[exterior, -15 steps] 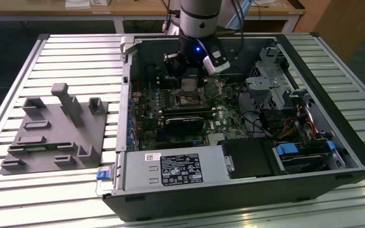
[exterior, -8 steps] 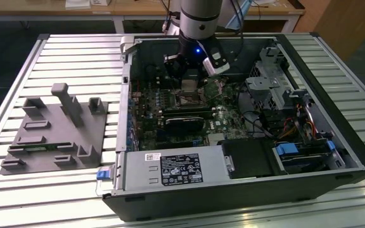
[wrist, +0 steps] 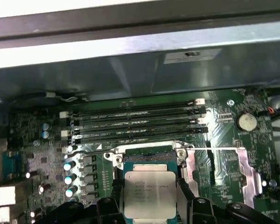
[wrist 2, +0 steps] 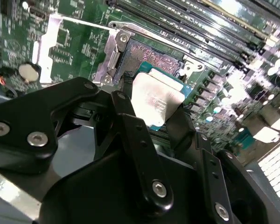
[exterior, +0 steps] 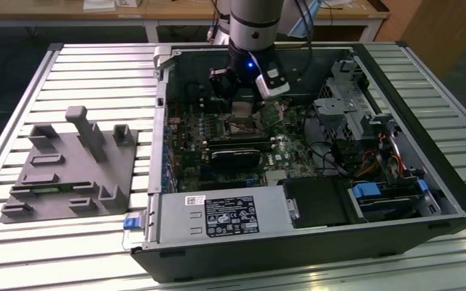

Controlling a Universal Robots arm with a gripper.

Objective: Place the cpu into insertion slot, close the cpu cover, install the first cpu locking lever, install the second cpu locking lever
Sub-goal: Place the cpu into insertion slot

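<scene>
Your gripper point(wrist 2: 154, 106) is pinching the cpu point(wrist 2: 157, 99) by 2 opposite edges, its 2 black fingers point(wrist 2: 130, 122) pressing against the chip's sides, with the silvery top facing up toward the first wrist view. The cpu point(wrist: 149, 193) is hanging just beside and partly over the insertion slot point(wrist: 144, 153), whose dark centre and silvery frame are lying uncovered on the green motherboard point(wrist: 51, 163); you cannot tell whether the chip is touching the frame. In the second wrist view the insertion slot point(wrist 2: 151, 55) is showing past the chip's far edge. 4 long black memory slots point(wrist: 135, 123) are running just beyond the slot, and a round coin battery point(wrist: 246, 122) is sitting off to one side. In the exterior view the gripper point(exterior: 245, 108) is reaching down into the open computer case point(exterior: 427, 182), which is lying on the slatted surface point(exterior: 95, 66) with a grey labelled power-supply box point(exterior: 225, 215) at its near end and a grey fixture point(exterior: 71, 163) resting at the exterior view's left.
</scene>
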